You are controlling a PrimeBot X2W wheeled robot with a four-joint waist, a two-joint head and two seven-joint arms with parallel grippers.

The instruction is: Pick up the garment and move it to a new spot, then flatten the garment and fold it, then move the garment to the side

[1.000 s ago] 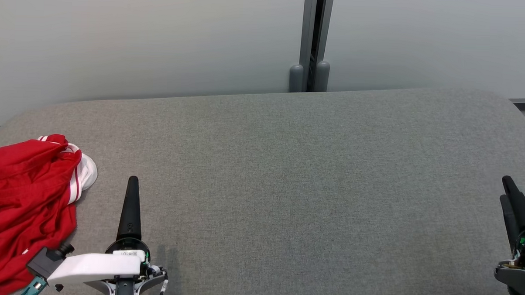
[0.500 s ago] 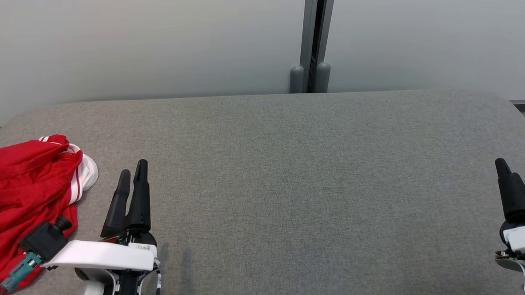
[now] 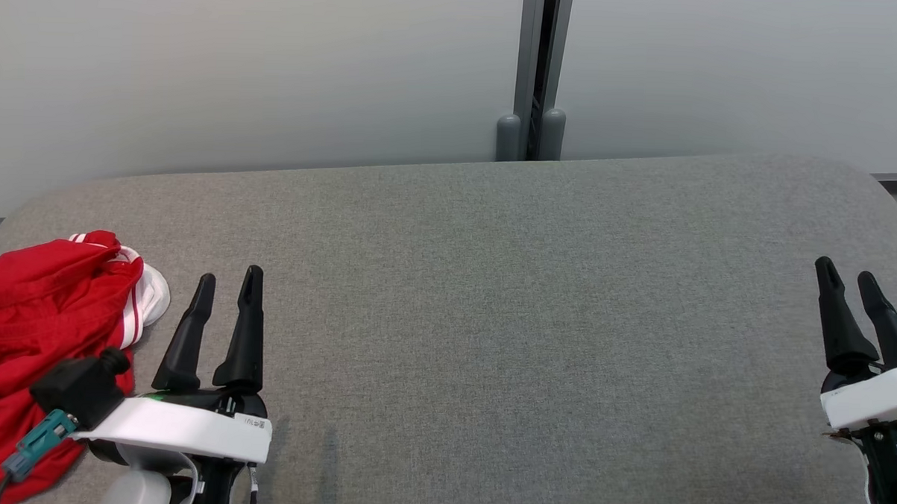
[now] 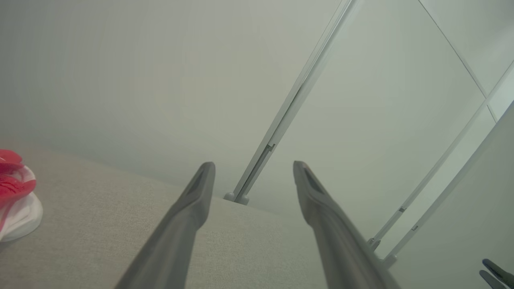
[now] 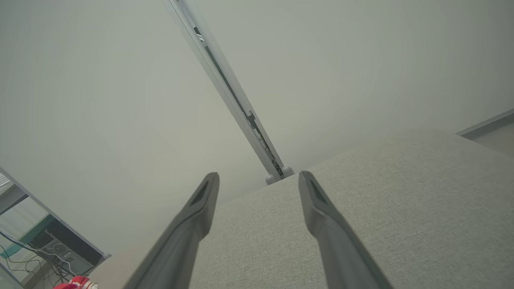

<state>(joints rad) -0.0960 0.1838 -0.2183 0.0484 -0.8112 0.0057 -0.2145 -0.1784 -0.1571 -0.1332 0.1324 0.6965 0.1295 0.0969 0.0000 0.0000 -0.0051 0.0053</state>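
A crumpled red garment (image 3: 31, 334) with white trim lies at the left edge of the grey worktop (image 3: 491, 321), just left of my left fingers (image 3: 246, 334), which are spread and empty. My right fingers (image 3: 838, 318), also spread and empty, hover far across at the right edge. My left arm is nearer; the heap has no clear long axis.

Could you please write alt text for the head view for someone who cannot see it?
A crumpled red garment with white trim lies at the left end of a grey fabric surface. The left gripper, open and empty, sits right of it; the right gripper, also open, is at the far right edge.
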